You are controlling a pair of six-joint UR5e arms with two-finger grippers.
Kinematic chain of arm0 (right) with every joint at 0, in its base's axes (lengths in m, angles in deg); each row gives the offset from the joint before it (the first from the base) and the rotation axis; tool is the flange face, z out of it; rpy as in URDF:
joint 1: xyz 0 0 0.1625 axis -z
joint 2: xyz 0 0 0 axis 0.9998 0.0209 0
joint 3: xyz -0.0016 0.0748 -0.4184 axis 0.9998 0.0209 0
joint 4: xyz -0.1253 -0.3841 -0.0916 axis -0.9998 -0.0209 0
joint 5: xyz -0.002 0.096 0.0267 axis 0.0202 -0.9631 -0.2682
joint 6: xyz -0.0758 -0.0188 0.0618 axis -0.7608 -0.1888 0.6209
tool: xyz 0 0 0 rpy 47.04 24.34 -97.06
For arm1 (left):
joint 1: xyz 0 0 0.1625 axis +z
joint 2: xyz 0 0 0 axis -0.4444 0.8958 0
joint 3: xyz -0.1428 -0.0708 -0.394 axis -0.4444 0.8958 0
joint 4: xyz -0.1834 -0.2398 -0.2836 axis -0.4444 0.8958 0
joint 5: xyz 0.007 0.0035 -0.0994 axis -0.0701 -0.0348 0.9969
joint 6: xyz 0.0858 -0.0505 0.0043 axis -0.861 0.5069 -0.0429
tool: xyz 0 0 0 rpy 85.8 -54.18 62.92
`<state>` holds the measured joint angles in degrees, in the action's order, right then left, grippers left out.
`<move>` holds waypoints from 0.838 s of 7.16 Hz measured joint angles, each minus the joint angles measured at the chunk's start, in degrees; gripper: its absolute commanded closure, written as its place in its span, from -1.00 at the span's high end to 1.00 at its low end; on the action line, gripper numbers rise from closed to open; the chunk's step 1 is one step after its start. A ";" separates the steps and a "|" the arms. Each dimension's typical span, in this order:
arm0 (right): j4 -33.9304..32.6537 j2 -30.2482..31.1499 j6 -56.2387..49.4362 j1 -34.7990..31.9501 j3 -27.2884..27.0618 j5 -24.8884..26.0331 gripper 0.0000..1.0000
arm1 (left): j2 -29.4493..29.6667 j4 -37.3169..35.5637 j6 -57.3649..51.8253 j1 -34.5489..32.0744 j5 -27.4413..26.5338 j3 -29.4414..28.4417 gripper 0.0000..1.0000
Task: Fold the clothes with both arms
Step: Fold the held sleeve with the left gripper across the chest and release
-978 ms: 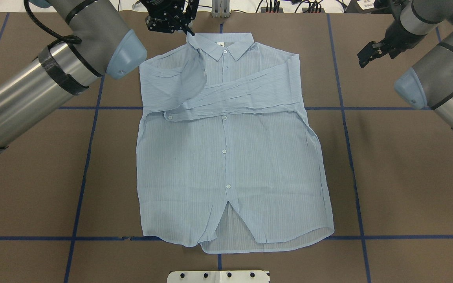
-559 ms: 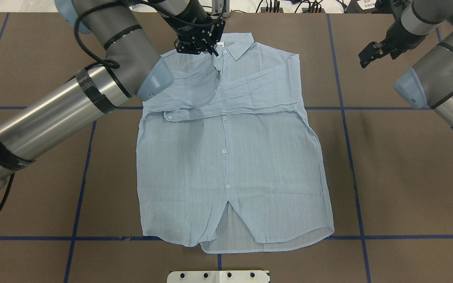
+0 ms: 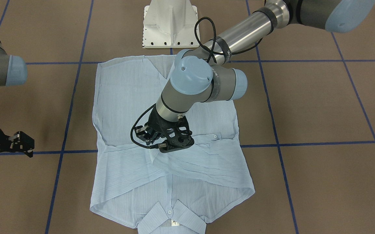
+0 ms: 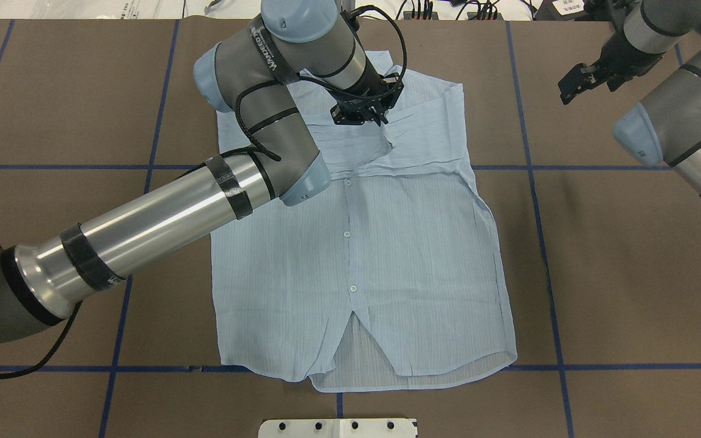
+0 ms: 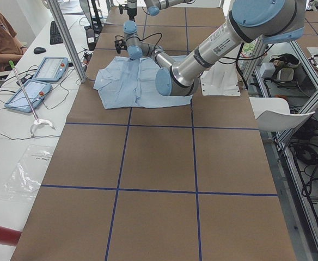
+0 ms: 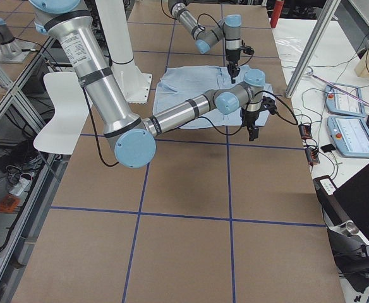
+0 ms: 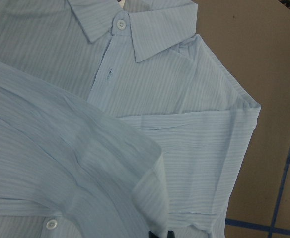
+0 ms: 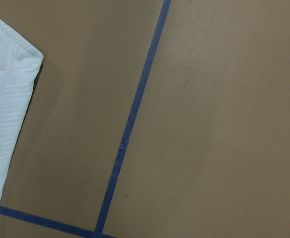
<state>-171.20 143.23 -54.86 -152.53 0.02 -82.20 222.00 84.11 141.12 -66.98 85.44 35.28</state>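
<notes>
The light blue shirt (image 4: 356,255) lies flat, buttons up, with its collar at the far edge. One sleeve is folded across the chest. My left gripper (image 4: 382,120) hangs over the upper chest, shut on a pinch of the other sleeve's fabric, which rises in a small peak. From the front, the left gripper (image 3: 158,150) sits just above the crossed sleeves on the shirt (image 3: 125,97). The left wrist view shows the lifted fold, the collar and the shirt (image 7: 184,99). My right gripper (image 4: 571,87) hovers open over bare table beyond the shirt's shoulder, holding nothing; the same right gripper (image 3: 24,144) shows from the front.
The brown table top carries a grid of blue tape lines (image 4: 532,182). The white pedestal base (image 3: 171,26) stands at the robot's edge. A person (image 5: 1,38) sits at a side bench with tablets (image 5: 39,76).
My left gripper has carried the sleeve from beside the collar across to the right and towards the robot, laying it over the chest. The right arm has barely moved.
</notes>
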 measured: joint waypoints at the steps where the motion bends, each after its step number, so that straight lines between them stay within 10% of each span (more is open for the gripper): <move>1: -0.04 0.00 0.12 -0.10 0.02 -0.01 1.00 | 0.44 2.66 0.12 0.50 -0.41 -1.34 1.00; 6: 0.49 1.82 4.94 1.68 -1.85 -1.92 1.00 | -4.25 3.10 -0.68 0.88 -0.29 4.70 0.99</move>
<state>-170.71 145.05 -49.92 -150.85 -1.83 -84.12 217.75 87.21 140.44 -66.10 85.15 39.98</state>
